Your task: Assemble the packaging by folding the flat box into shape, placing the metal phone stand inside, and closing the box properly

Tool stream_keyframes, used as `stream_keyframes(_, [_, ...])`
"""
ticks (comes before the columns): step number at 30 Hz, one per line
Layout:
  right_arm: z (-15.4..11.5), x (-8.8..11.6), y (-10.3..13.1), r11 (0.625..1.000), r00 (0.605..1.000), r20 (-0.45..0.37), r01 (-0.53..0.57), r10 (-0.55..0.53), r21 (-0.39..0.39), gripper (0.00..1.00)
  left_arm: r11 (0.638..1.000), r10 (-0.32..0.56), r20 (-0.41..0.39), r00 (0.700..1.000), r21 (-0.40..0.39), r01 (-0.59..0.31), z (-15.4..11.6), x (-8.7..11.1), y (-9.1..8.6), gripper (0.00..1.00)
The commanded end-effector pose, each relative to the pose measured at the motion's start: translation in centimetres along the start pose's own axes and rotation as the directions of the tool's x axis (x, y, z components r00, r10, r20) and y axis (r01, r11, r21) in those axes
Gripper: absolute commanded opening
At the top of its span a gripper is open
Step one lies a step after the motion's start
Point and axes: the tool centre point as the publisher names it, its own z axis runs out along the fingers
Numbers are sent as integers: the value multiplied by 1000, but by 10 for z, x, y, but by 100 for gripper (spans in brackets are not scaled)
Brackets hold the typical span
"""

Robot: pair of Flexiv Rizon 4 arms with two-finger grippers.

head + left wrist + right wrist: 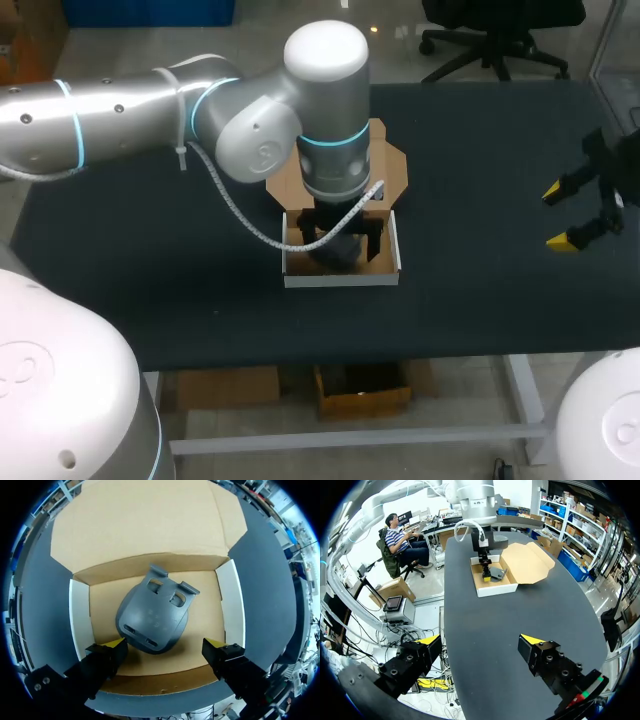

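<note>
At the centre of the dark table (150,300), the folded box (340,281) sat with its white walls up and its top open, the near wall facing the frame's lower edge. Inside lay the metal phone stand (152,620), flat on the cardboard floor, roughly in the middle and apart from the side walls. The left arm came in from the upper left of the frame and hung straight over the box. The left gripper (165,643) was spread wide, a yellow tip on either side of the stand's near end. One tip was just beside the stand and the other clear of it, so the fingers gripped nothing. With the stand inside, the placing step looked done and only the closing left. At the right edge of the frame the right gripper (562,215) hovered over bare table, well apart from the box. Its fingers were also spread and empty, and it seemed parked out of the way. Beyond the box, toward the upper middle, the brown lid flap (392,165) lay folded back flat, leaving the opening free for the arm above.
</note>
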Motion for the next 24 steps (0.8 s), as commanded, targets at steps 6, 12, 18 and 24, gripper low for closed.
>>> stream_keyframes(6, [-1,1,0,1000,1000,1,1,-1,-2,100,999,-35,32,999,-33,36,0,5,9,100])
stream_keyframes(12, [-1,1,0,1000,1000,1,1,-1,-2,100,997,-50,29,998,-56,51,2,9,19,100])
stream_keyframes(18, [-1,1,0,1000,1000,1,1,-1,-2,100,995,-61,26,998,-75,63,5,11,31,100])
stream_keyframes(24, [-1,1,0,1000,1000,1,1,-1,-2,100,994,-69,29,997,-86,71,6,12,45,100])
